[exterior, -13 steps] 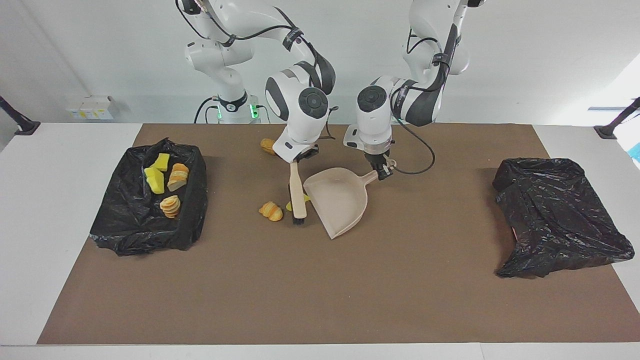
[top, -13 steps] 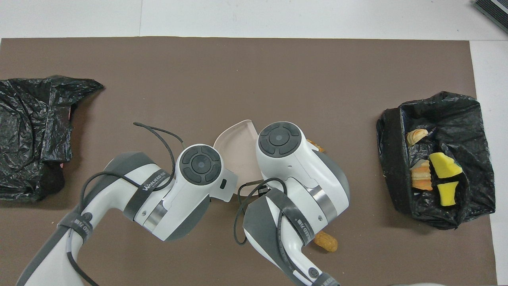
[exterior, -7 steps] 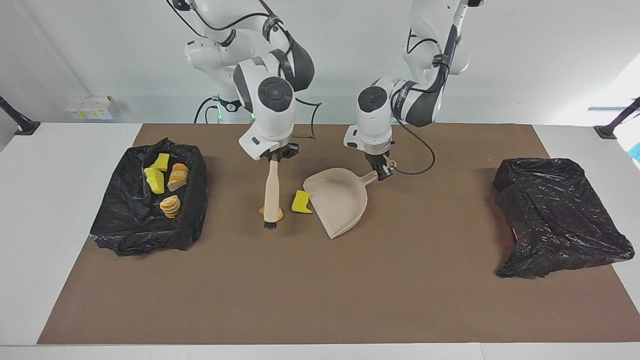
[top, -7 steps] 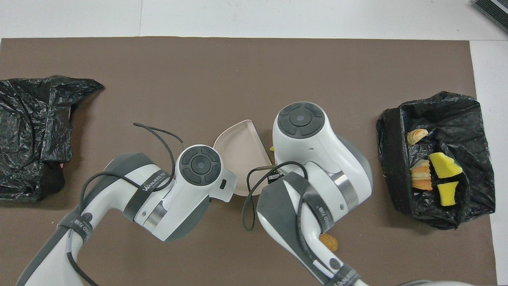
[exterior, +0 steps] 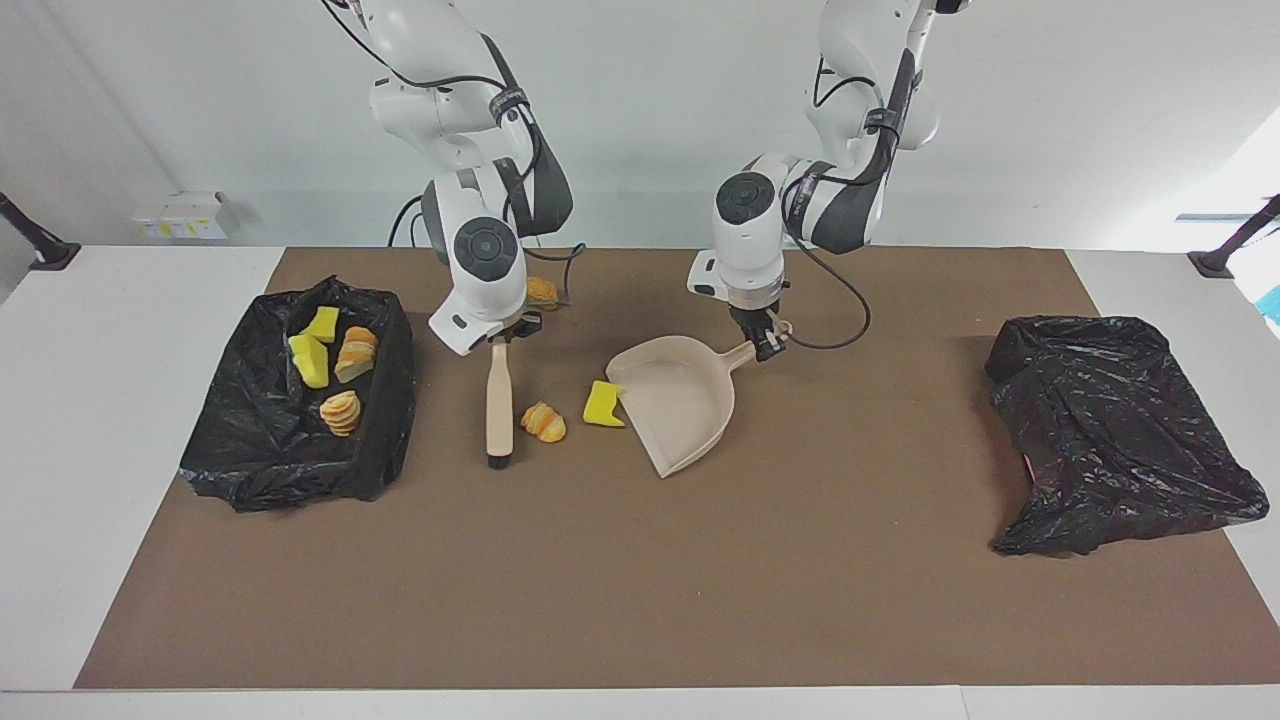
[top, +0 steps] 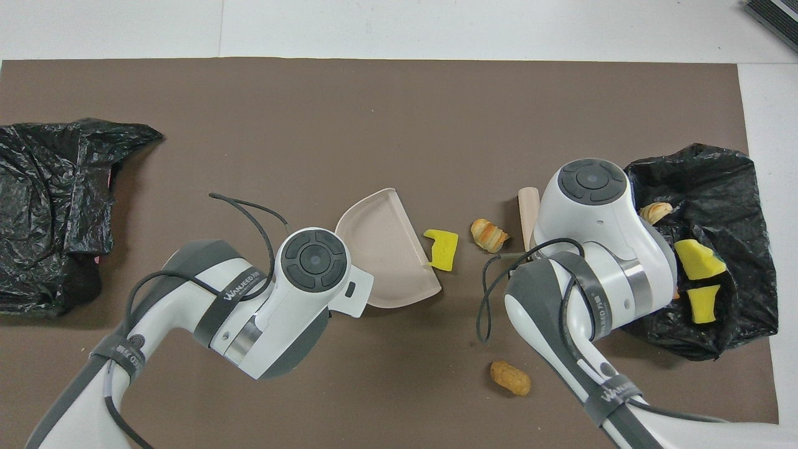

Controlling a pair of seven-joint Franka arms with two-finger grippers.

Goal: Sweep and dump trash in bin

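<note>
Three pieces of the trash lie loose on the brown mat of the tabletop. A yellow sponge chunk sits right at the open lip of the beige dustpan, and a golden croissant-like lump lies just beside it, toward my right arm's end of the tabletop. A third tan lump lies nearer to me, close to my right arm. The other four pieces, two yellow chunks and two bread-like lumps, are already in the black-lined bin at my right arm's end.

My right hand is closed on the top of the brush handle, and the brush slants low away from me with its dark bristles down at the mat, between the bin and the croissant-like lump and just beside the lump.

My left hand is clamped on the end of the dustpan's handle, holding the pan low on the mat, its mouth turned toward the sponge chunk and the brush.

A crumpled black bag lies at my left arm's end of the tabletop, well apart from everything else.
</note>
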